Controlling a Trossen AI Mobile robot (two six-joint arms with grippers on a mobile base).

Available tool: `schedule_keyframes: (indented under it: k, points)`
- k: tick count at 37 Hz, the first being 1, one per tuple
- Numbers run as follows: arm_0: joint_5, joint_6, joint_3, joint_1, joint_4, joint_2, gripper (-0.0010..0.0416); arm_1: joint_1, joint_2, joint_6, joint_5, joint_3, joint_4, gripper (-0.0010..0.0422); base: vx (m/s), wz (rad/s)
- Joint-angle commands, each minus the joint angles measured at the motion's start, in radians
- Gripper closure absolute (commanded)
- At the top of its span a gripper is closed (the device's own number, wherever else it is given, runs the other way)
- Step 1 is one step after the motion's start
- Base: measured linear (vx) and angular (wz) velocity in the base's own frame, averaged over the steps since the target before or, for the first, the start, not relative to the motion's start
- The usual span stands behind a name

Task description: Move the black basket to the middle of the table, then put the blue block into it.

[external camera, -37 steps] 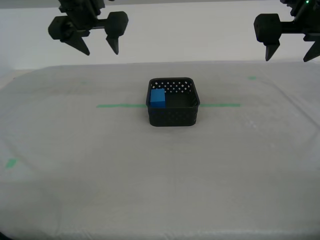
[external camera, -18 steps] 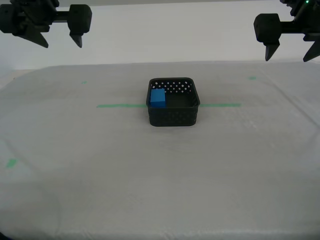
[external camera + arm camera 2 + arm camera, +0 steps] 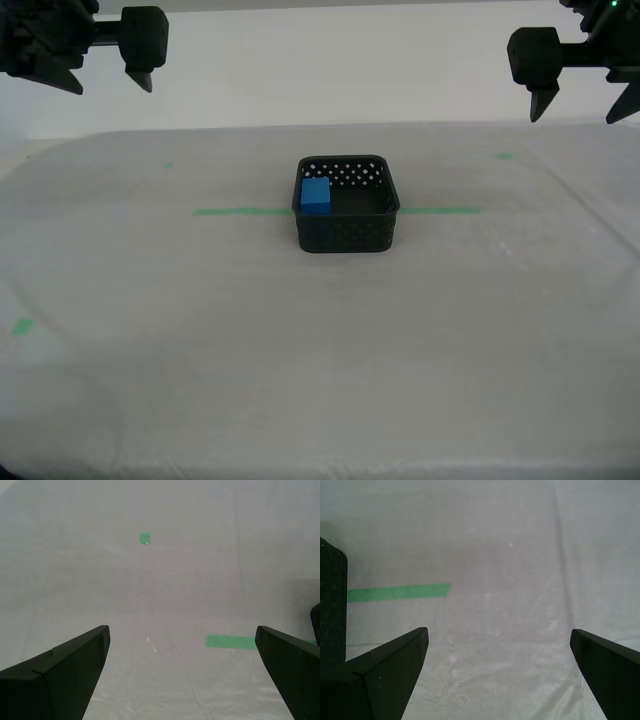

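The black basket (image 3: 346, 228) stands on the table (image 3: 320, 350) mid-table, over the green tape line (image 3: 240, 211). The blue block (image 3: 316, 195) lies inside it, against the wall toward the exterior view's left. My second gripper (image 3: 108, 85) hangs open high at the exterior view's upper left, far from the basket; its wrist view (image 3: 181, 630) shows only cloth between the fingers. My first gripper (image 3: 576, 118) hangs open high at the exterior view's upper right with nothing between its fingers (image 3: 498, 630). A corner of the basket (image 3: 332, 610) shows beside one finger.
Small green marks sit on the cloth at the back (image 3: 167, 165), (image 3: 505, 155) and near the exterior view's left edge (image 3: 22, 325). The second wrist view shows a green square mark (image 3: 145, 538) and a tape end (image 3: 230, 641). The cloth is slightly wrinkled.
My second gripper has swung toward the exterior view's left and slightly up, away from the basket. My first gripper, the basket and the block have not moved.
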Motion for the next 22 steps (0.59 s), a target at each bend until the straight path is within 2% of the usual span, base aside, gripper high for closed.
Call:
schedule_keyframes:
  k: [1,22]
  points:
    - [0.004,0.001,0.000,0.001,0.000,0.000,0.0007,0.000,0.000,-0.002,-0.004,0.002,0.001,0.0012,0.000,0.000]
    - [0.004,0.001,0.000,0.001,0.000,0.000,0.0007,0.000,0.000,-0.001,-0.004,0.002,0.001,0.0012,0.000,0.000]
